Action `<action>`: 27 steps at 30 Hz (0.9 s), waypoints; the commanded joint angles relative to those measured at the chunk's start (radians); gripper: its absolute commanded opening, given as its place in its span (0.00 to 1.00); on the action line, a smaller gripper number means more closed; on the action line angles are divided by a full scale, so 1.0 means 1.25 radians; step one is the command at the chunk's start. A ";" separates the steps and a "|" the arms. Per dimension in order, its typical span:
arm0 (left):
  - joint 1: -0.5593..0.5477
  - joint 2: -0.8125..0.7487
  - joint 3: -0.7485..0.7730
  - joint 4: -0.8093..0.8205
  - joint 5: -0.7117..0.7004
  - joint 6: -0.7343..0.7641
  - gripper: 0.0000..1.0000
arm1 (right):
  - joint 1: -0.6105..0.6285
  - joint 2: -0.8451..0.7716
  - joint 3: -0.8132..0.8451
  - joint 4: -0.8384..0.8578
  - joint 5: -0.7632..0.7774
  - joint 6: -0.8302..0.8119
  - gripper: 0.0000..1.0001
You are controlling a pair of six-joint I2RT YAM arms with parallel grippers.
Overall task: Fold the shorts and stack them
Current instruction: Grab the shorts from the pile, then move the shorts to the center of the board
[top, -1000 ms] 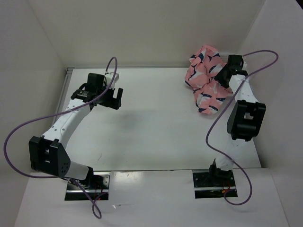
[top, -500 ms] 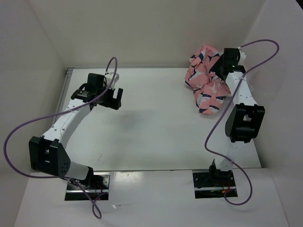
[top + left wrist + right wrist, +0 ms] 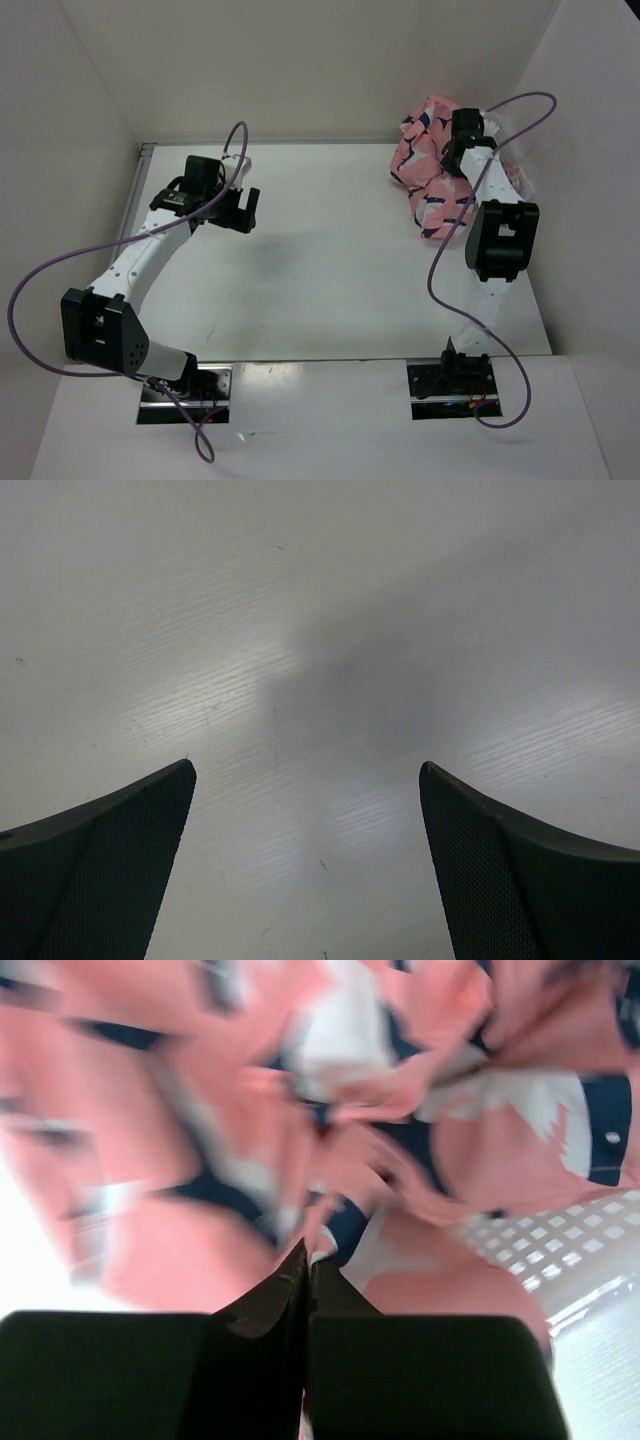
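The salmon-pink shorts (image 3: pixel 428 170) with navy-and-white shapes lie crumpled in a heap at the table's far right corner. In the right wrist view the shorts (image 3: pixel 300 1110) fill the frame, partly blurred. My right gripper (image 3: pixel 452 152) sits in the heap, and its jaws (image 3: pixel 308 1256) are pressed together on a pinch of the shorts' fabric. My left gripper (image 3: pixel 240 208) is open and empty over the bare table at the far left. In the left wrist view the left gripper (image 3: pixel 307 772) shows only white tabletop between its spread fingers.
A white plastic mesh basket (image 3: pixel 545 1235) shows under the shorts at the right of the right wrist view. White walls close in the table (image 3: pixel 330 270) at the back, left and right. Purple cables loop off both arms.
My right wrist has swung left and back over the heap, now shut on the fabric, and the shorts have shifted slightly with it. The left arm has not moved.
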 commanded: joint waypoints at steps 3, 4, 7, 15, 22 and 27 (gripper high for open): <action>0.011 -0.021 0.010 -0.002 0.005 0.002 0.99 | 0.105 -0.207 0.214 0.034 0.076 -0.056 0.00; 0.019 -0.021 0.010 -0.002 0.005 0.002 0.99 | 0.118 -0.217 0.250 0.027 0.068 -0.063 0.00; 0.027 -0.021 0.038 -0.009 0.032 0.002 0.99 | 0.186 -0.227 0.455 -0.013 0.012 -0.095 0.00; 0.103 -0.030 0.129 -0.026 0.067 0.002 0.99 | 0.363 -0.236 0.718 0.019 -0.072 -0.080 0.00; 0.196 -0.038 0.314 -0.068 0.046 0.002 0.99 | 0.480 -0.413 0.205 0.187 -0.080 0.093 0.04; 0.213 -0.038 0.363 -0.085 0.036 0.002 0.99 | 0.709 -0.413 -0.123 0.225 -0.158 0.152 0.69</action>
